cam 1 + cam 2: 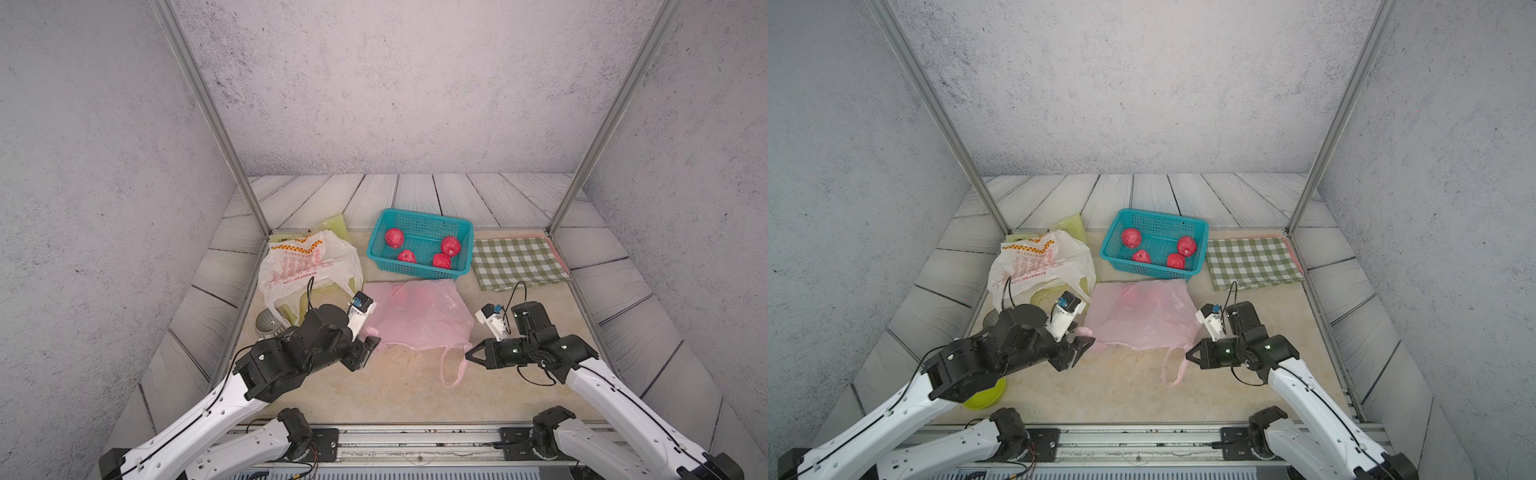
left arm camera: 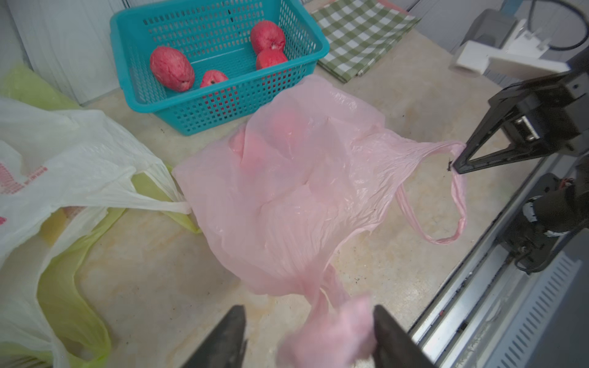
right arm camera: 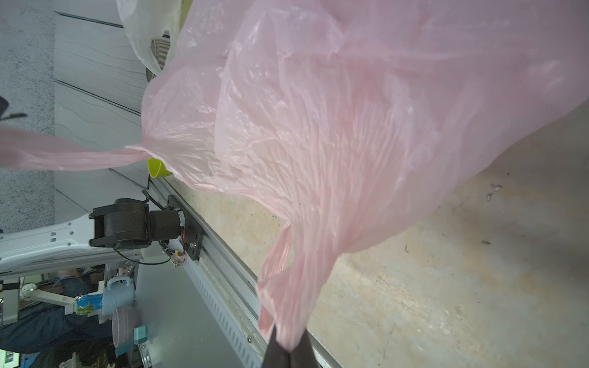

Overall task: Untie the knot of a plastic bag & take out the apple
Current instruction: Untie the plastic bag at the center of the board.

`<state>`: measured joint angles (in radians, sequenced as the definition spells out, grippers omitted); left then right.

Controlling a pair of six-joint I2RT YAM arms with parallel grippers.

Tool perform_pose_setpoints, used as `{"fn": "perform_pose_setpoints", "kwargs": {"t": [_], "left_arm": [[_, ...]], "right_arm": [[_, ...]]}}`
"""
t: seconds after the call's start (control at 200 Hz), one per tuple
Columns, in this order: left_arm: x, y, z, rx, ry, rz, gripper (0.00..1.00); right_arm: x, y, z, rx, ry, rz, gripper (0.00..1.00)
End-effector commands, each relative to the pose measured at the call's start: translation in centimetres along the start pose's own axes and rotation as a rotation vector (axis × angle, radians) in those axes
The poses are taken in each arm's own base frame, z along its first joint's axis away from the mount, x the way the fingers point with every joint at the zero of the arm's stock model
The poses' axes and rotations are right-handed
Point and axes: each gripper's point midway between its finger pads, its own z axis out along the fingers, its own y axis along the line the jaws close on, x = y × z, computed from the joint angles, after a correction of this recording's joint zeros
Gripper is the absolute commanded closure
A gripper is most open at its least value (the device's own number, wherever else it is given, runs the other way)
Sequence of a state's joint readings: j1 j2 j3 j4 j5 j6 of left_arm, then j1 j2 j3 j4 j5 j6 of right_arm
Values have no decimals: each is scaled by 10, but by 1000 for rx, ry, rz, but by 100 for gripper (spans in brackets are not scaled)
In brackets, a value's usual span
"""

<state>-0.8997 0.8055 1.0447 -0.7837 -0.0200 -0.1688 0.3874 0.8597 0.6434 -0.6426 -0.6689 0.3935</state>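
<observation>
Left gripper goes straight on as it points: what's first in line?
The pink bag: its bunched handle lies between the left gripper's open jaws, with the bag body beyond. Blur hides the exact gap.

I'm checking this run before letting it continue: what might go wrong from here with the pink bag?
1. Only the right end effector pinches a handle. The left end effector is open around the other handle, so a pull may drag the pink bag instead of spreading it.
2. The pinched handle looks stretched thin and might tear.
</observation>
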Motion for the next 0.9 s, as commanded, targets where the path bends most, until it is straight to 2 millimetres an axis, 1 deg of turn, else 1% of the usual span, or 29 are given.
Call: {"fn": "perform_pose_setpoints", "kwargs": {"t": [0.0, 0.085, 0.14, 0.185, 0.22, 0.27, 0.32, 0.39, 0.46, 0.535, 0.641, 0.736, 0.811, 0.891], "left_arm": [[-48, -32, -35, 169, -102, 102, 14], [-68, -51, -45, 266, -122, 171, 15], [-79, -60, -47, 309, -140, 220, 18], [-83, -69, -42, 351, -128, 259, 25], [-81, -75, -31, 381, -92, 288, 30], [-72, -83, -6, 396, -16, 339, 37], [-56, -88, 22, 361, 70, 426, 38], [-29, -90, 61, 271, 188, 564, 35], [-7, -88, 90, 212, 286, 644, 30], [11, -88, 107, 201, 348, 664, 27], [29, -87, 127, 172, 395, 681, 24], [36, -74, 143, 71, 443, 680, 22], [36, -62, 152, -18, 464, 668, 22], [42, -62, 162, -29, 469, 670, 22]], "right_arm": [[1, 0, -4, 25, -9, 12, 99], [4, 3, -1, 16, 14, 7, 97], [6, 3, 1, 14, 19, -1, 97], [6, 4, 1, 13, 15, -5, 96], [6, 4, 2, 10, 15, -6, 96], [6, 5, 1, 8, 12, -10, 96], [5, 6, 0, 6, 7, -13, 96], [5, 8, -2, 2, 2, -18, 96], [5, 9, -3, 2, -1, -19, 95], [5, 9, -4, 1, -4, -22, 95], [4, 10, -5, -2, -9, -24, 95], [4, 12, -5, -8, -11, -30, 95], [4, 12, -5, -10, -13, -32, 95], [4, 13, -6, -12, -16, -34, 95]]}}
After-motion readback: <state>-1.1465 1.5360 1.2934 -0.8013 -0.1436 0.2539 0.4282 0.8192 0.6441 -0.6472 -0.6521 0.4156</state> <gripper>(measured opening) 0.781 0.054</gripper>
